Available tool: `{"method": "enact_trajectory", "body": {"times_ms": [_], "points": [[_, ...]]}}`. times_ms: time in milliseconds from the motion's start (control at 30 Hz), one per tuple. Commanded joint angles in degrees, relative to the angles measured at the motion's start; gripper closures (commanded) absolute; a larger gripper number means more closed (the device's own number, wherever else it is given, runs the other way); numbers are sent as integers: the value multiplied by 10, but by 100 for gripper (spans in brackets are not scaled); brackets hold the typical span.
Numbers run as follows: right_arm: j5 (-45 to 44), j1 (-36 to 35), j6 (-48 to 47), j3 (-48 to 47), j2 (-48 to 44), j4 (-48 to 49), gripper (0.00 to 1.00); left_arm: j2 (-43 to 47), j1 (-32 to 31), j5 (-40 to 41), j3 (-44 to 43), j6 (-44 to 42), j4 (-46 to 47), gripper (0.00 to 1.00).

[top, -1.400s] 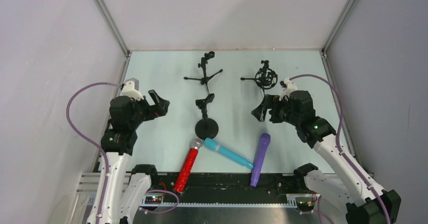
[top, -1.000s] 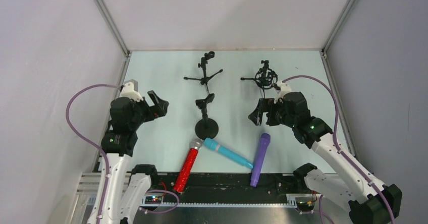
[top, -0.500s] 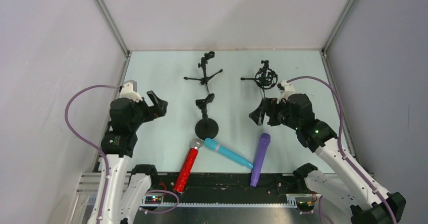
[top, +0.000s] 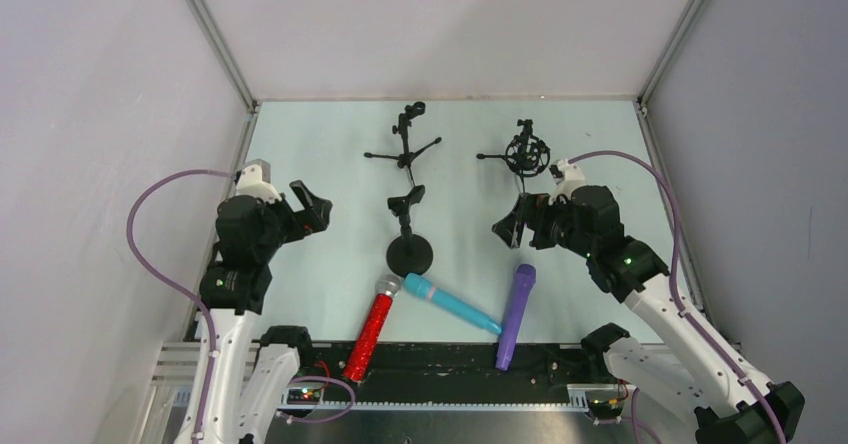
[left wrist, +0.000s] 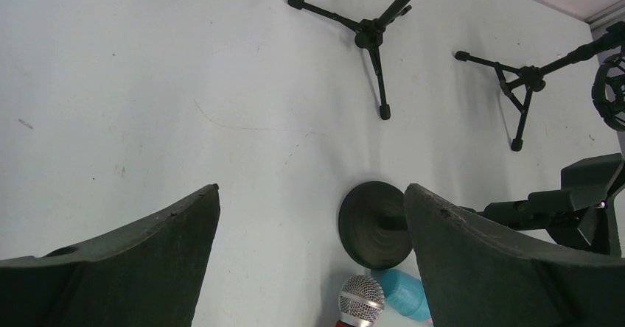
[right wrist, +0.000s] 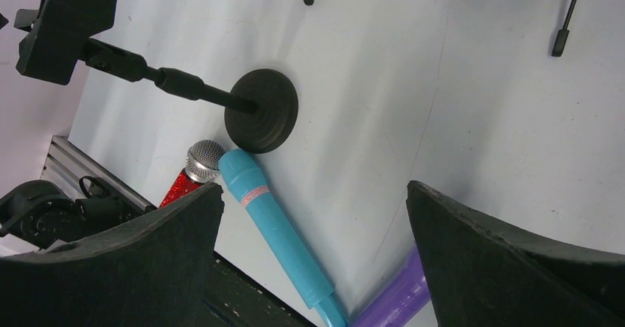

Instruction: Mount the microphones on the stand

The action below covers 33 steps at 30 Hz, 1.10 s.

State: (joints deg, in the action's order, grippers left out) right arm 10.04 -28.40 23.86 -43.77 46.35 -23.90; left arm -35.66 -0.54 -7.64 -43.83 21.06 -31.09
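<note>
A: Why are both arms hanging up there with nothing in them?

B: My guess is they're lining up a first pick. The left gripper (top: pixel 310 204) has its fingers spread wide and empty, poised over the left part of the table (top: pixel 300 144). The right gripper (top: pixel 510 222) is likewise parted and empty. It is tipped toward the middle, just far of the purple microphone (top: pixel 516 314).

A: And the microphones?

B: All three lie flat at the near edge, none on a stand. The red microphone (top: pixel 370 332) is leftmost. Its silver head is just beside the head of the teal microphone (top: pixel 455 305), and both are close to the base of the round-base stand (top: pixel 409 254). The purple one lies right of them, its near end over the black rail (top: pixel 440 359) (so is the red one's).

A: The other stands?

B: A tripod stand (top: pixel 404 151) and a shock-mount tripod (top: pixel 524 154) stand at the far side, with nothing held in them.

A: Anything changed over the last second or so?

B: Little. The right gripper has eased slightly leftward and nearer, toward the purple microphone. The left arm has barely stirred. Microphones and stands lie where they were.
</note>
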Motion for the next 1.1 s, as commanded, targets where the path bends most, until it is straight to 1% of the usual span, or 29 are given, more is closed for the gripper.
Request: {"method": "enact_trajectory", "body": {"times_ms": [0,333,433,633,767,967,1033,1067], "points": [[5,-2,-11,-11,5,18,1,6,4,-1,0,9,5,2],[-6,-17,-32,-11,11,-19,1,4,4,1,1,10,6,2],[-19,-30,-43,-11,9,-46,1,3,4,-2,0,11,5,2],[-54,-78,-43,-11,10,-91,0,4,4,-2,2,11,5,2],[-91,-134,-27,-11,18,-117,1,5,4,-2,1,11,5,2],[-184,-263,9,-10,44,-140,0,7,4,-4,1,11,6,2],[-211,-319,14,-11,63,-136,1,8,4,-3,1,11,5,2],[-217,-330,16,-11,79,-132,1,10,4,-4,2,11,6,2]]}}
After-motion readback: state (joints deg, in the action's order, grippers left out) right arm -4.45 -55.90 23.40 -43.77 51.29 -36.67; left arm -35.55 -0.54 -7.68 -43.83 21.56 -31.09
